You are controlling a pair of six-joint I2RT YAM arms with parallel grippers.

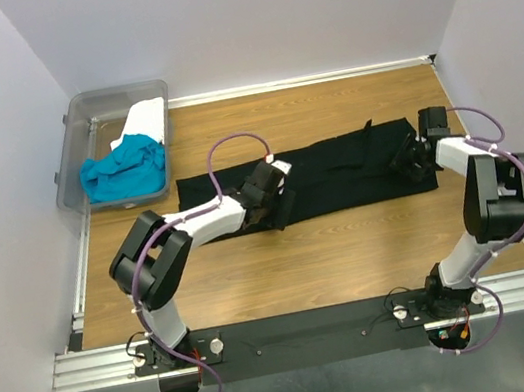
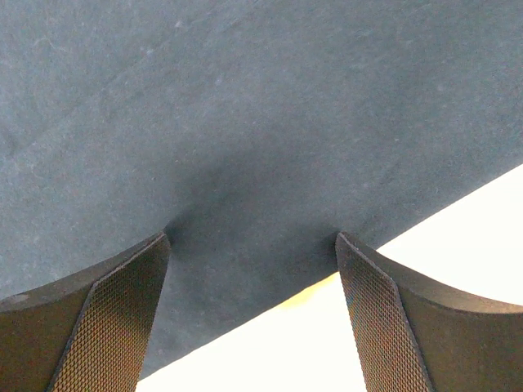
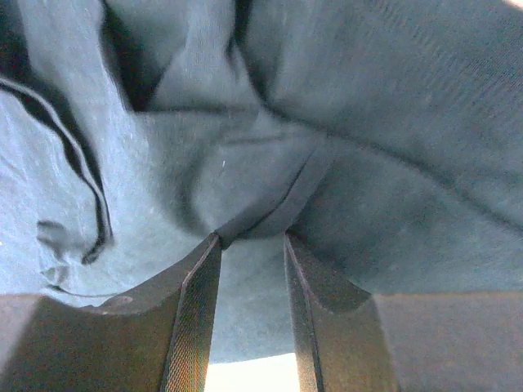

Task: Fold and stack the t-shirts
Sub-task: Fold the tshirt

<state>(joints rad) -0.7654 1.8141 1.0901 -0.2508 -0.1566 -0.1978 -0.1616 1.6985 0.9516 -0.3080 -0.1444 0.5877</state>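
The black t-shirt [image 1: 339, 172] lies as a long flat band across the wooden table [image 1: 304, 260]. My left gripper [image 1: 270, 195] rests on its left part. In the left wrist view the gripper [image 2: 252, 238] is open wide, tips down on the black cloth [image 2: 245, 122], whose edge runs between the fingers. My right gripper [image 1: 406, 158] is at the shirt's right end. In the right wrist view it [image 3: 252, 238] stands partly open, tips against a hem fold of wrinkled black cloth [image 3: 392, 122], with nothing between the pads. The turquoise t-shirt [image 1: 126, 171] and the white t-shirt [image 1: 147, 120] lie in the bin.
The clear plastic bin [image 1: 116, 90] stands at the table's back left corner, against the left wall. Walls close in the table on the left, back and right. Bare wood shows in front of the black shirt, between it and the arm bases.
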